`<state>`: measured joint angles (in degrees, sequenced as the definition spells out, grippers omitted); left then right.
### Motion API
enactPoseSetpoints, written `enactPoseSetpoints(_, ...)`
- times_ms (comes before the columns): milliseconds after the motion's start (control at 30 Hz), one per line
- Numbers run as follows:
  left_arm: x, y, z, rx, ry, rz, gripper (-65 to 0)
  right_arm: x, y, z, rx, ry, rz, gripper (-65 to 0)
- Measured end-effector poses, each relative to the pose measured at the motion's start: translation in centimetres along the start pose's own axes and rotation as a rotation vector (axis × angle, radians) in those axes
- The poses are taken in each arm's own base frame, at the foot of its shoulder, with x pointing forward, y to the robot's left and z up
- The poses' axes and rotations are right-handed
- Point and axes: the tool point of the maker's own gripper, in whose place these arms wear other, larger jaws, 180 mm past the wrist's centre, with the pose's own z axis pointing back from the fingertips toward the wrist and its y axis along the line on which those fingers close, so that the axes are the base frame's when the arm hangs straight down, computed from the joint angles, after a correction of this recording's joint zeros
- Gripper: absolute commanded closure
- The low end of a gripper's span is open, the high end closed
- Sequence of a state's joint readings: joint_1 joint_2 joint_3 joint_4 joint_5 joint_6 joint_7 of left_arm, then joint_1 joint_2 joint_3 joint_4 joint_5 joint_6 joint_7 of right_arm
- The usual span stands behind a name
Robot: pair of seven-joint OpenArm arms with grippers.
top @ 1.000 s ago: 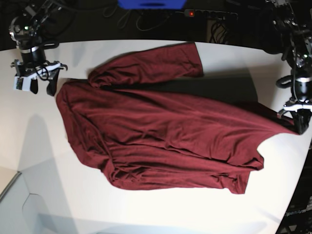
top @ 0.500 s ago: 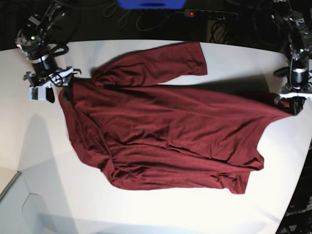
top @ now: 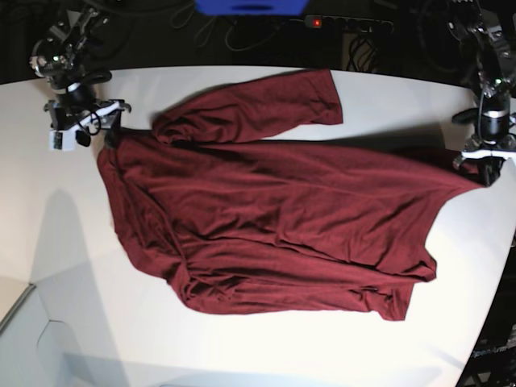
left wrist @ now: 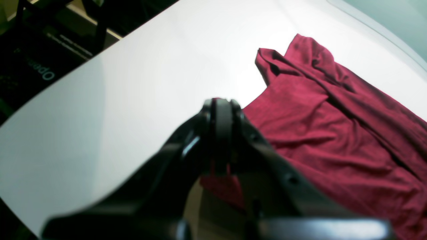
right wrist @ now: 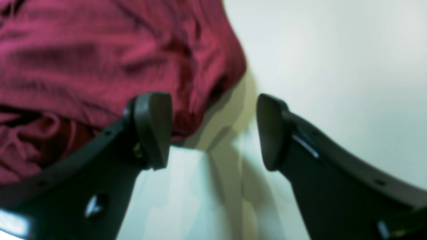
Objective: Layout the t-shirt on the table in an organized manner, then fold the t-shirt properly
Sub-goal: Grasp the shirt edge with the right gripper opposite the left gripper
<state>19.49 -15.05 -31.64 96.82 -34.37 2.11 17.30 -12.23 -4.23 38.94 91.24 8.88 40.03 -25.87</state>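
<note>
The maroon t-shirt (top: 274,226) is seen spread wide across the middle of the white table (top: 64,242), one sleeve angled toward the upper centre of the base view. At the right edge of that frame a corner of the cloth is pinched tight in the left gripper (top: 486,167), while at the upper left the right gripper (top: 87,129) is held with jaws spread apart, one fingertip (right wrist: 151,128) poised over the shirt's edge, nothing clamped

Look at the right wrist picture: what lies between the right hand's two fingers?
The t-shirt's edge, with bare table and shadow beyond it. The right hand stands open, and the t-shirt's edge sits beside its left finger, inside the gap.
</note>
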Motion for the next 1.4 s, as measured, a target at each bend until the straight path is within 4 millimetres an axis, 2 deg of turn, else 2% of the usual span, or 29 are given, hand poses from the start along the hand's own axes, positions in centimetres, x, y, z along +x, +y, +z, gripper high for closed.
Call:
enactPoseSetpoints(133, -0.2, 0.1, 0.0, 0.003, 0.004, 0.001, -0.1, 0.7, -0.2, -0.1, -0.001, -0.018, 0.007, -40.1)
enactPoseSetpoints(467, -0.8, 0.6, -0.1, 0.015, 0.021, 0.003, -0.1, 0.7, 0.2, -0.4, 0.01, -0.02, 0.0, -39.8)
enactPoseSetpoints(533, -1.2, 0.9, -0.2, 0.023, 0.031, 0.006, -0.1, 0.1, 0.3, -1.0, 0.02, -0.005, -0.02, -38.4)
enactPoseSetpoints(600, -1.6, 1.2, -0.2, 0.03, 0.041, 0.006, -0.1, -0.7, 0.5, -1.7, 0.032, 0.021, -0.033, -33.6)
enactPoseSetpoints(667, -1.6, 1.2, -0.3, 0.031, 0.043, 0.007, -0.1, -0.5, 0.4, -2.2, 0.044, 0.019, -0.034, -26.7)
enactPoseSetpoints(833, -1.4, 1.2, -0.4, 0.029, 0.038, 0.003, -0.1, -0.6, -0.2, -2.1, 0.034, 0.026, -0.03, 0.0)
enactPoseSetpoints(933, -1.3, 1.3, -0.9, 0.036, 0.034, 0.012, -0.1, -0.2, -0.2, -2.4, 0.034, 0.019, -0.033, 0.0)
enactPoseSetpoints(1033, -1.2, 1.7, -1.9, 0.048, 0.031, 0.035, -0.1, 1.3, -0.8, -2.7, 0.03, -0.007, -0.009, 0.0)
enactPoseSetpoints(1167, 0.4, 4.1, -2.5, 0.107, -0.001, 0.046, -0.1, 2.2, -2.3, -2.3, 0.006, -0.017, 0.023, 0.0)
enactPoseSetpoints(1300, 1.5, 3.7, -2.8, 0.096, -0.029, 0.051, -0.1, 3.3, -2.2, -2.7, 0.011, -0.038, 0.03, 0.0)
enactPoseSetpoints(1400, 2.1, 4.1, -2.6, 0.106, -0.045, 0.054, -0.1, 4.4, -2.1, -2.5, 0.008, -0.063, 0.047, 0.0)
